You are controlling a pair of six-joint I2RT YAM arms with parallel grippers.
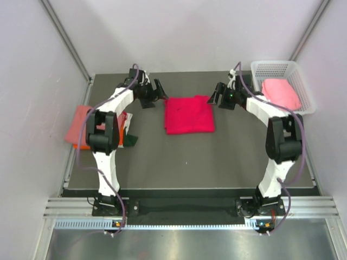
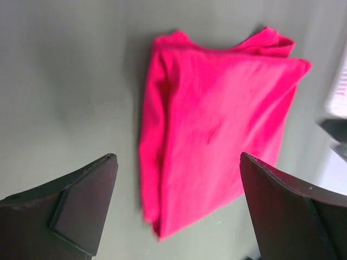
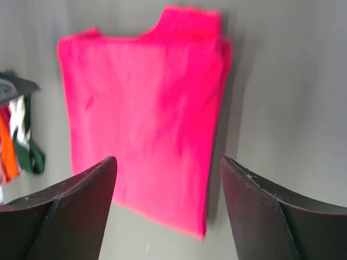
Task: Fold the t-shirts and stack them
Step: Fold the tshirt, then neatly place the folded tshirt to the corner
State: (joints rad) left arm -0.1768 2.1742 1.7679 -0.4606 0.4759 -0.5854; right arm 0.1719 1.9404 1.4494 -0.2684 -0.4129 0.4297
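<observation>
At table (image 1: 217, 157) middle, toward far side, folded t-shirt (image 1: 188, 115) lying flat — left gripper (image 1: 158, 92) hanging just beside its far-left corner, right gripper (image 1: 216, 96) just beside its far-right corner. At far-right table corner, basket (image 1: 276, 69) sitting, second t-shirt (image 1: 281, 93) lying in it. At left edge, t-shirt pile (image 1: 78, 127) lying — partly hiding behind left arm (image 1: 105, 132).
</observation>
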